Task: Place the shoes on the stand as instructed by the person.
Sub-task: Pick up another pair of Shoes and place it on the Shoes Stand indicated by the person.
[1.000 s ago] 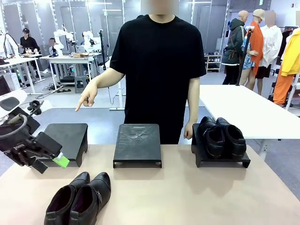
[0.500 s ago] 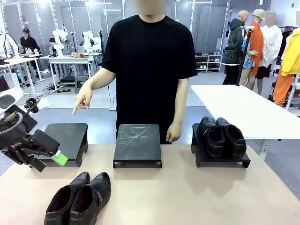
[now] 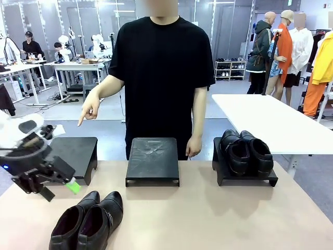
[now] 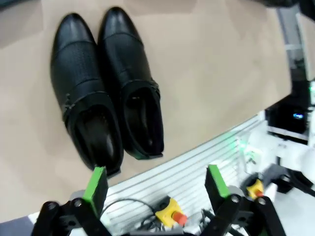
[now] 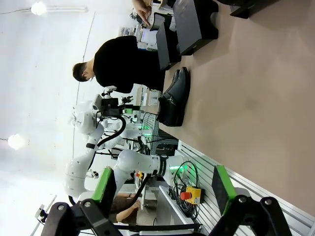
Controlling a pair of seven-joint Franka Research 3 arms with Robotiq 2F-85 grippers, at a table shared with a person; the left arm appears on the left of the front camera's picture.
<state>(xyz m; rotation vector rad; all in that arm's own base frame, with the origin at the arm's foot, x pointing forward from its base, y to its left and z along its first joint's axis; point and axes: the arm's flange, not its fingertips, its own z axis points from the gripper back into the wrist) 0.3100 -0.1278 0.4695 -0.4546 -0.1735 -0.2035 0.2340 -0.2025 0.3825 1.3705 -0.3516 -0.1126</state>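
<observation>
Near the front shoes (image 3: 88, 221) the left fingers (image 3: 73, 186) hang wide, right fingers (image 5: 105, 189) likewise, left stand (image 3: 78, 148) just beyond

Bright overhead light, soft shadows, wrist-view distortion

No readable text, label, brand or number anywhere.

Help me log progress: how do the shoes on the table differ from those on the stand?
The glossy black leather shoes on the table rest on the bare tan tabletop; the glossy black shoes on the stand sit atop the right black stand. The table pair lies angled, dark openings toward the camera; the stand pair sits square. Both pairs stand side by side.
</observation>
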